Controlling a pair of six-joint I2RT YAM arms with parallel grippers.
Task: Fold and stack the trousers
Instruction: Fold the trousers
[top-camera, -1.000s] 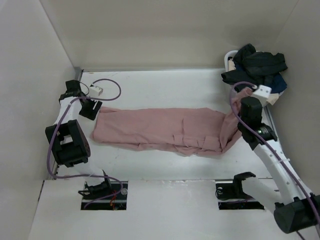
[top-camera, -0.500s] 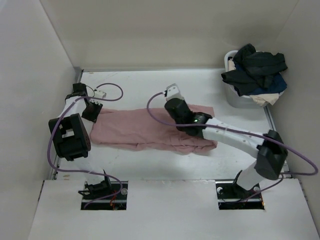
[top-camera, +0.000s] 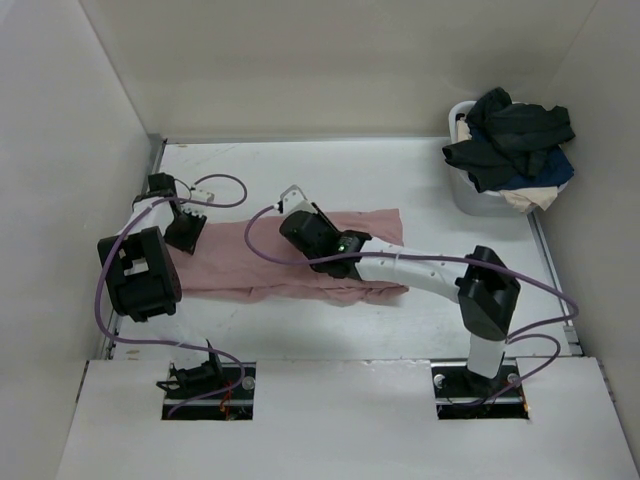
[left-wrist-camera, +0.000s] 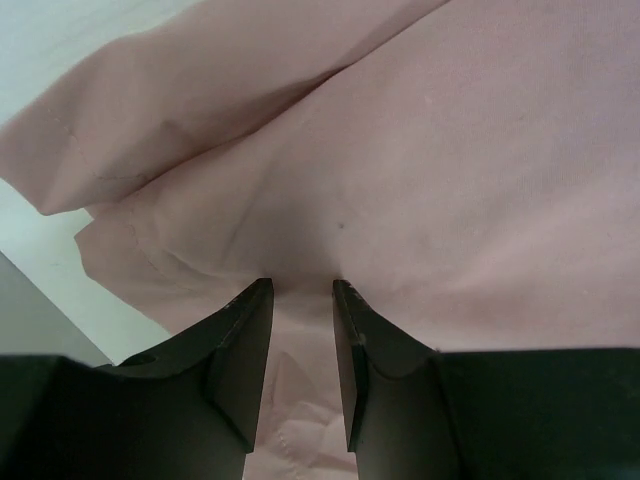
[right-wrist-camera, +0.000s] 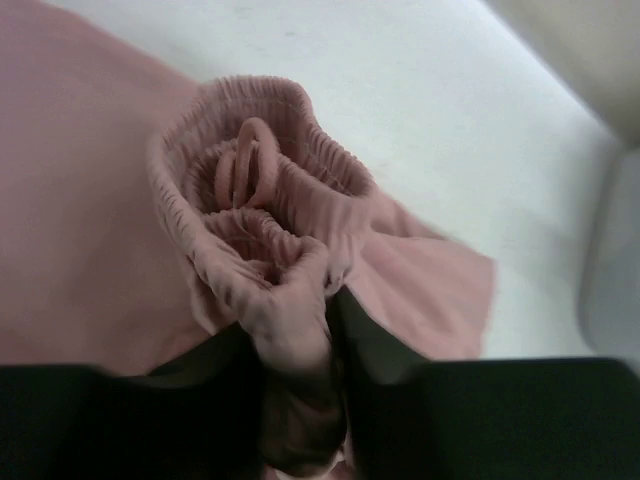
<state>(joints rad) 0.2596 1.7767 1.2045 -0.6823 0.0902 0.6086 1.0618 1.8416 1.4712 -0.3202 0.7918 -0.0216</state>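
The dusty-pink trousers (top-camera: 238, 264) lie across the middle of the table, their right part folded back toward the left. My right gripper (top-camera: 303, 228) is shut on the gathered elastic waist (right-wrist-camera: 250, 165), bunched between its jaws (right-wrist-camera: 295, 320), and holds it over the trousers' middle. My left gripper (top-camera: 186, 236) is at the trousers' left end. In the left wrist view its jaws (left-wrist-camera: 300, 290) stand narrowly apart with pink fabric (left-wrist-camera: 450, 180) beneath them.
A white basket (top-camera: 468, 196) at the back right holds black and navy garments (top-camera: 515, 130) and a cream cloth (top-camera: 530, 200). White walls close in the table on three sides. Purple cables loop near both arms.
My right gripper has swept from the table's right side to left of centre, carrying the waist over the legs. The trousers are now folded shorter. The left gripper has barely moved.
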